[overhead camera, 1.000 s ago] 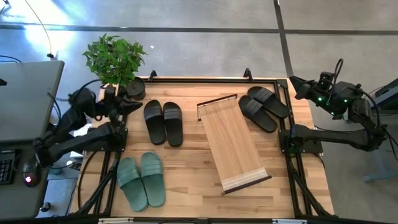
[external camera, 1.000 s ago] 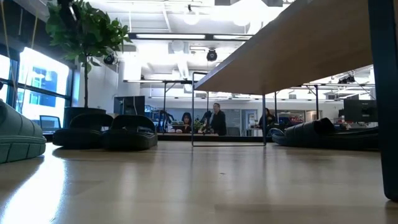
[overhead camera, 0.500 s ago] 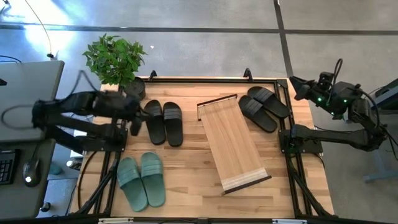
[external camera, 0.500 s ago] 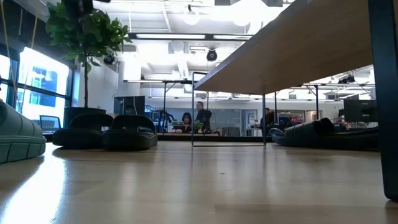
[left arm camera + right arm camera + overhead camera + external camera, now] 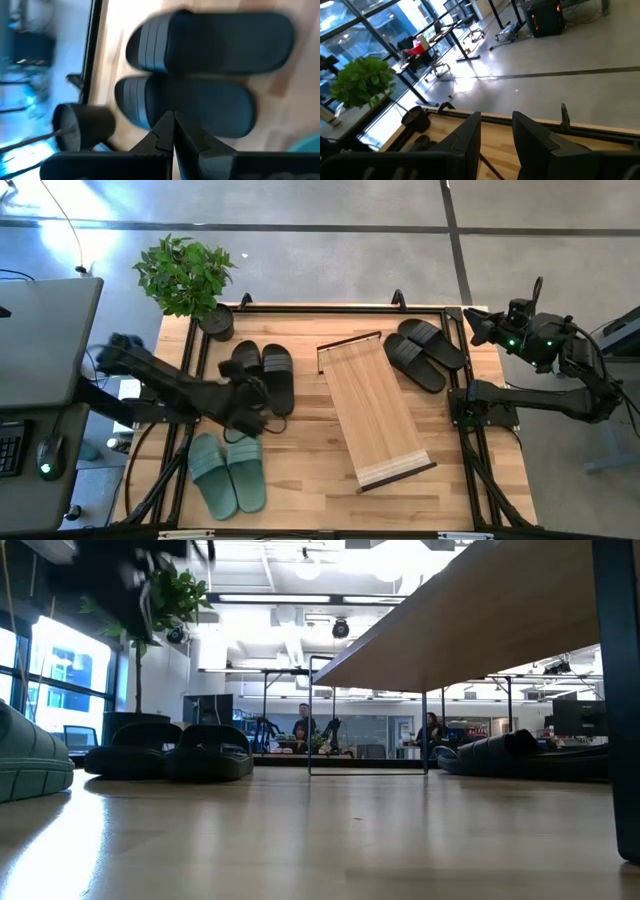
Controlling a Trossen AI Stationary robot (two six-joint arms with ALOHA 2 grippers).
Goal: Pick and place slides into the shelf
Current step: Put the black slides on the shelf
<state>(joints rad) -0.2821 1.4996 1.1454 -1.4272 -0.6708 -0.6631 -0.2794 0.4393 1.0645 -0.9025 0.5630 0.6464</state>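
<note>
Right of the left gripper (image 5: 252, 402), past the bare tabletop (image 5: 300, 450), the sloping wood-topped shelf (image 5: 374, 413) lies empty, with one black pair of slides (image 5: 427, 353) beyond it near the right gripper (image 5: 478, 323), whose fingers stand apart around nothing at the table's far right corner. Directly beneath the left gripper's clenched, empty fingers sits the second black pair (image 5: 200, 75), and just nearside of it the sage-green pair (image 5: 228, 470).

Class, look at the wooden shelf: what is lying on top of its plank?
Nothing lies on the shelf; its plank is bare. All six slides sit on the table around it. The space beneath the plank is covered from above.
</note>
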